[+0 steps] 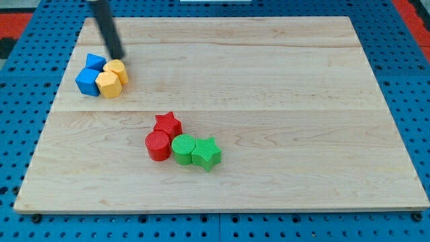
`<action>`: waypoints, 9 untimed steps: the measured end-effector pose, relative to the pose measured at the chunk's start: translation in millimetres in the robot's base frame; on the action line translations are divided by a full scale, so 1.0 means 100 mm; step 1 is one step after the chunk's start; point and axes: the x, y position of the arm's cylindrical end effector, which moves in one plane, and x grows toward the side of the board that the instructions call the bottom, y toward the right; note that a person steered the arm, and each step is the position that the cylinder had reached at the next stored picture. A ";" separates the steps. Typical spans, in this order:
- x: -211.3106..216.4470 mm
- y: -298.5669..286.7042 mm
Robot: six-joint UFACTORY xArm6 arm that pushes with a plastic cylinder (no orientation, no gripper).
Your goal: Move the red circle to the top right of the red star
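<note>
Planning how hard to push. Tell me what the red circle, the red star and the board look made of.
Red circle and red star: probably plastic, matte, with fine ridges on top. Board: pale wood, visible grain and plank seams, smooth.

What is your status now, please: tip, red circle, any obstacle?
My tip at the view's top left, beside yellow blocks. Red circle bottom-left of red star, touching it. Green circle touches red circle's right.

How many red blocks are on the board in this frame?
2. The red star sits near the board's middle; the red circle touches it at the view's lower left. None appears hidden.
</note>
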 end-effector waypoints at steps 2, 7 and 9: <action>-0.32 0.82; -0.39 0.95; 0.84 1.67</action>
